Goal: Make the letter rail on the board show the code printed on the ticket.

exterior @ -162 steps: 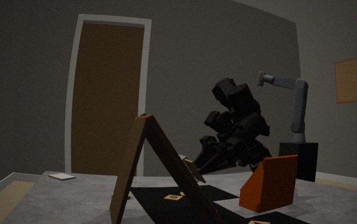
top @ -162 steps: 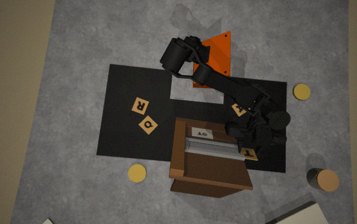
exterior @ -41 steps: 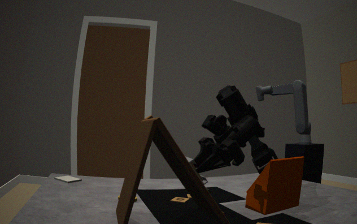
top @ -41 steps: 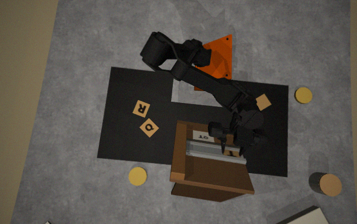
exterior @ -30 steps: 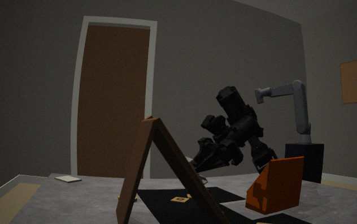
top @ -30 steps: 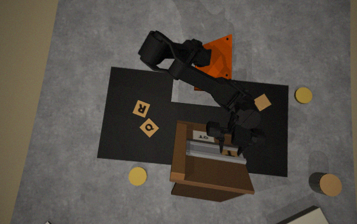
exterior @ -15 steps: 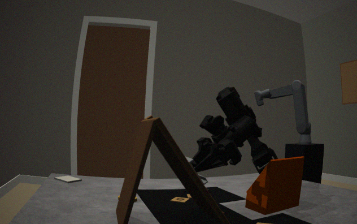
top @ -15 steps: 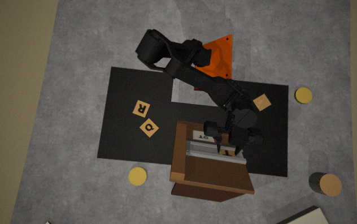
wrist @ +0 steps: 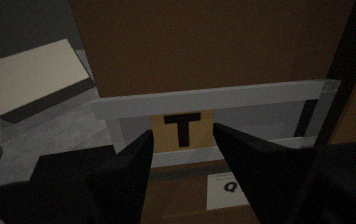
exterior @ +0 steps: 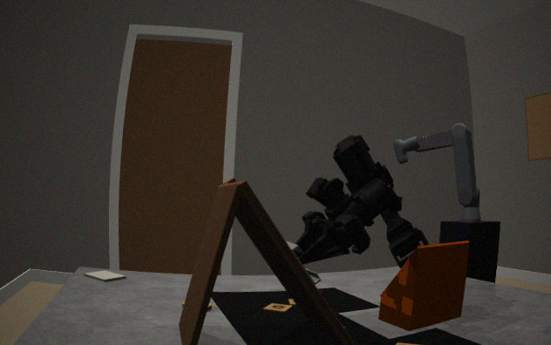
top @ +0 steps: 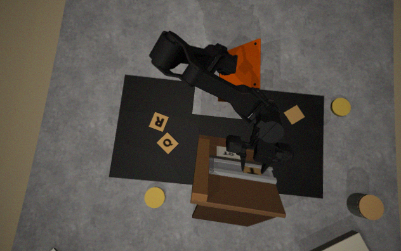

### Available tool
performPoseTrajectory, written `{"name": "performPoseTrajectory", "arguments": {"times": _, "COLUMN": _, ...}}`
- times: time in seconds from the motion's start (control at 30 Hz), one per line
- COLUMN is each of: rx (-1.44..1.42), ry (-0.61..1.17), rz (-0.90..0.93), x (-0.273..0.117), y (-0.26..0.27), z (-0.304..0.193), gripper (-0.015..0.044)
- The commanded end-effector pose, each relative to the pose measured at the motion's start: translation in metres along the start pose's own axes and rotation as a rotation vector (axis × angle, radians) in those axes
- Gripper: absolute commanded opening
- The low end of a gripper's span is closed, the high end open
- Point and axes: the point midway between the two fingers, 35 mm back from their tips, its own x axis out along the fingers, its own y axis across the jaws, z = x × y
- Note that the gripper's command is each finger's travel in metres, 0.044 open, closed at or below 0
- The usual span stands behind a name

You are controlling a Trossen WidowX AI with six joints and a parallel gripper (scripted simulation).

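My gripper [top: 253, 169] [wrist: 183, 130] is shut on the T tile [top: 252, 170] [wrist: 183, 131], which sits between the two lips of the grey rail [top: 222, 170] [wrist: 260, 91] on the brown board [top: 244, 193] [wrist: 215, 45]. In the wrist view the T is upright, nearer the rail's left end, with bare channel to its right up to a dark strip near the right end. The ticket [top: 222, 151] [wrist: 220, 199] is partly hidden; a Q shows in the wrist view. The R tile [top: 158, 122] and Q tile [top: 167, 143] lie flat on the dark mat [top: 133, 165].
A blank-looking tile [top: 294, 115] lies on the mat's other side. An orange wedge [top: 250, 70] [exterior: 440, 287] stands near the arm. Yellow discs [top: 155, 197] [top: 341, 107], a round tan-topped object [top: 371, 207] and a pale block [top: 346, 244] [wrist: 40, 75] are on the counter.
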Motion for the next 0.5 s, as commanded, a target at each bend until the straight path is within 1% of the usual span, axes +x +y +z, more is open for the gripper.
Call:
{"name": "performPoseTrajectory", "arguments": {"times": 0.0, "rx": 0.000, "ry": -0.002, "rz": 0.002, "x": -0.0004, "y": -0.0035, "z": 0.0007, "gripper": 0.0000}}
{"name": "performPoseTrajectory", "arguments": {"times": 0.47, "rx": 0.000, "ry": -0.002, "rz": 0.002, "x": -0.0004, "y": -0.0113, "z": 0.0008, "gripper": 0.0000}}
